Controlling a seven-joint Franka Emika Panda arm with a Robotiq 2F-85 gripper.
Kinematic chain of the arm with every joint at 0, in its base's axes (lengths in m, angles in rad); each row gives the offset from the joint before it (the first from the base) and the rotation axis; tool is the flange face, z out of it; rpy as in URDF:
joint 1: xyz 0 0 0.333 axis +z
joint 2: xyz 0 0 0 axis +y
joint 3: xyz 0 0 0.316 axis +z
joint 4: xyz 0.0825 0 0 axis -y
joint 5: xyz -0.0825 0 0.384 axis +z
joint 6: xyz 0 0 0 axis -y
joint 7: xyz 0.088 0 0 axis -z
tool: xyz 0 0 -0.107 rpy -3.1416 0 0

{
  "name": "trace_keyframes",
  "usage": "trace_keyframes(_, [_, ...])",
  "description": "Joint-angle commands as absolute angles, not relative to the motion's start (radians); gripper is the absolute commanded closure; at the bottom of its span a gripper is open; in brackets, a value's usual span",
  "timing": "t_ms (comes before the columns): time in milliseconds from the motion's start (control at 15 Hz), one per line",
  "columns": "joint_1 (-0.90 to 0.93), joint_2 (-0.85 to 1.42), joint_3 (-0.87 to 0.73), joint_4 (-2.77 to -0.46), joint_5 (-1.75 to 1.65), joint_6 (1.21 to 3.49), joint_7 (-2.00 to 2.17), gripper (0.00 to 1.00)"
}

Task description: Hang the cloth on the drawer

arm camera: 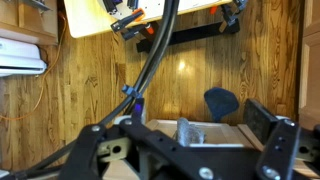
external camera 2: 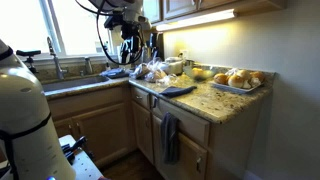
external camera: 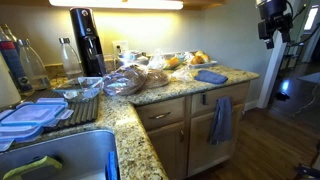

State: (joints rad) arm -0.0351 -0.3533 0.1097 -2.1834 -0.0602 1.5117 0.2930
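Note:
The bright blue cloth (external camera: 210, 76) lies flat on the granite counter near its end and also shows in an exterior view (external camera 2: 178, 90). The light oak drawer (external camera: 160, 114) with a small dark handle sits shut under the counter, and also shows in an exterior view (external camera 2: 192, 127). My gripper (external camera: 272, 30) hangs high in the air beyond the counter's end, well above and away from the cloth; it also shows in an exterior view (external camera 2: 127, 42). In the wrist view its jaws (arm camera: 185, 150) stand wide apart and empty.
A duller grey-blue towel (external camera: 220, 118) hangs on the cabinet front below the cloth. Bagged bread (external camera: 125, 80), a tray of rolls (external camera 2: 238, 79), a black appliance (external camera: 88, 42), a sink (external camera: 60, 160) and plastic containers (external camera: 30, 112) crowd the counter. Wooden floor (arm camera: 90, 90) lies below.

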Motion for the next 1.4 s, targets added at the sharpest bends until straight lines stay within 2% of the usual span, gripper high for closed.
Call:
trace_keyframes(0, [-0.022, -0.352, 0.098, -2.182, -0.063, 1.510, 0.296, 0.00])
trace_keyframes(1000, [-0.022, -0.352, 0.098, -2.182, -0.063, 1.510, 0.296, 0.00])
trace_keyframes(1333, [-0.020, -0.315, 0.089, -2.183, -0.079, 1.660, 0.256, 0.00])
